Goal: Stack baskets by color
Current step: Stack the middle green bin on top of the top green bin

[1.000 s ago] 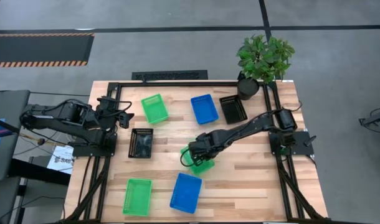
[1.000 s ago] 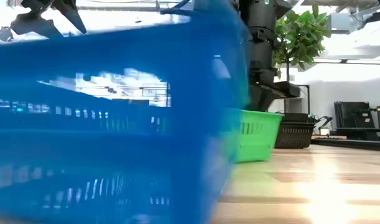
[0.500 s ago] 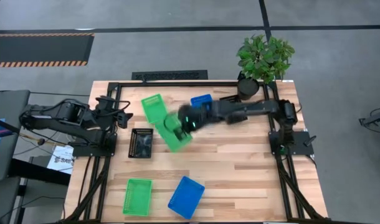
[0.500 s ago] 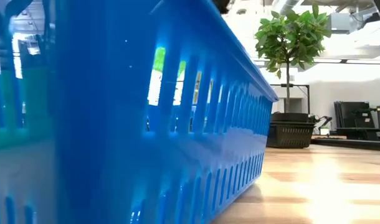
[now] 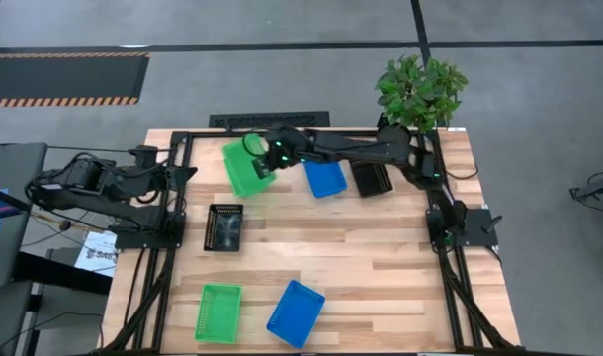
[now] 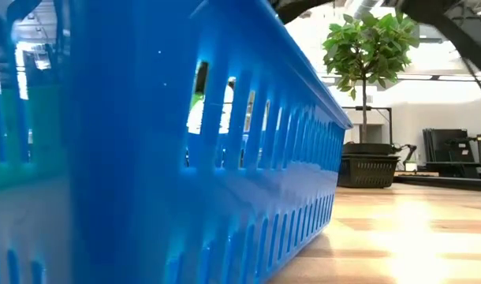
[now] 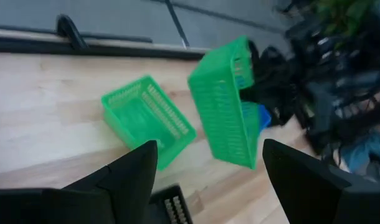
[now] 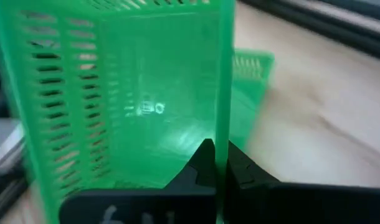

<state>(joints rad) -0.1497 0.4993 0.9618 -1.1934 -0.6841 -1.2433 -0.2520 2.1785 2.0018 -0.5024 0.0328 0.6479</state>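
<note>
My right tool (image 5: 269, 158), closed on the wall of a green basket (image 7: 224, 112), holds it tilted above another green basket (image 7: 146, 118) at the counter's far side, so I judge no color pile is complete yet.

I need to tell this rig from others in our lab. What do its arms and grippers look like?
Two dark, jointed arms with black cables. The left gripper has two broad, flat black fingers. The right gripper has narrow, pointed black fingers, and a small green light glows near its wrist.
</note>
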